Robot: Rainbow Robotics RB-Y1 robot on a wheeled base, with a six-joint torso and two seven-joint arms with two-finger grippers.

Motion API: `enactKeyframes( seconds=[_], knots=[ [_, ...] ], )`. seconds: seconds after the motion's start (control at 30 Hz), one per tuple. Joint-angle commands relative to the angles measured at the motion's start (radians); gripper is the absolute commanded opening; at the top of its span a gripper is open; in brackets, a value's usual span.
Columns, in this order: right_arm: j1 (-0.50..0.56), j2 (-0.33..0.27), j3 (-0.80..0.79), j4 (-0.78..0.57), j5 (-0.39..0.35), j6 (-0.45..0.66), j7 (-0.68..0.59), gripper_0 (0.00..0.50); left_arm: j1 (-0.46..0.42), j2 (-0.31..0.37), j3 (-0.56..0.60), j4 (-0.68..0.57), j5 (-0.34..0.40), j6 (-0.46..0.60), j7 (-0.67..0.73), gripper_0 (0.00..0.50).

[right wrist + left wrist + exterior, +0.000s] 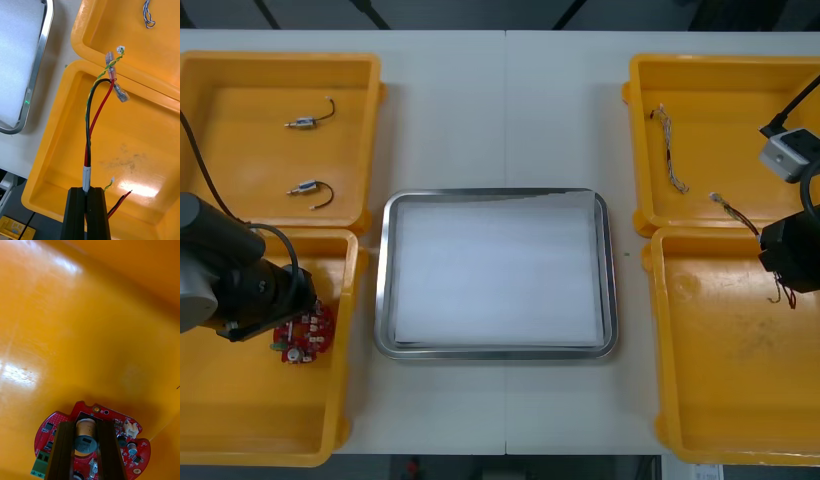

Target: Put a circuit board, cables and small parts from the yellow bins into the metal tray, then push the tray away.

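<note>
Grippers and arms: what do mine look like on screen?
The left gripper and right gripper have flat, black, bar-shaped fingers. The left arm is built of rounded dark grey segments with a black cable looping along it. The right arm ends in a black block beside a pale grey box.

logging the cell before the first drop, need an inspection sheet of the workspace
surface: light table, seam down the middle
job's things: rectangular metal tray, white inside, nothing in it; round red circuit board in near left yellow plastic bin; two small metal parts in far left bin
clutter: nothing seen
hands: left hand shut on the board; right hand shut on a red, black and yellow cable over near right bin
cables: twisted blue and white cable in far right bin; held cable's end reaches the rim between right bins
surroundings: dark floor past the table
</note>
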Motion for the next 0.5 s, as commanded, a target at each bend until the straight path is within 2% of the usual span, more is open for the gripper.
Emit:
enactKeyframes(
  seconds=[0.03, 0.3, 0.5],
  knots=[
    [-0.038, -0.04, 0.002, -0.028, -0.018, 0.005, 0.028, 0.0, -0.076, 0.078, 0.033, 0.002, 0.082, 0.064, -0.154, 0.0],
    [-0.036, -0.039, 0.002, -0.028, -0.013, 0.005, 0.031, 0.0, -0.076, 0.106, 0.192, 0.027, 0.195, 0.196, -0.31, 0.0],
    [-0.036, -0.039, 0.002, -0.023, -0.01, 0.005, 0.034, 0.0, -0.076, 0.101, 0.321, 0.035, 0.258, 0.285, -0.344, 0.0]
  ],
)
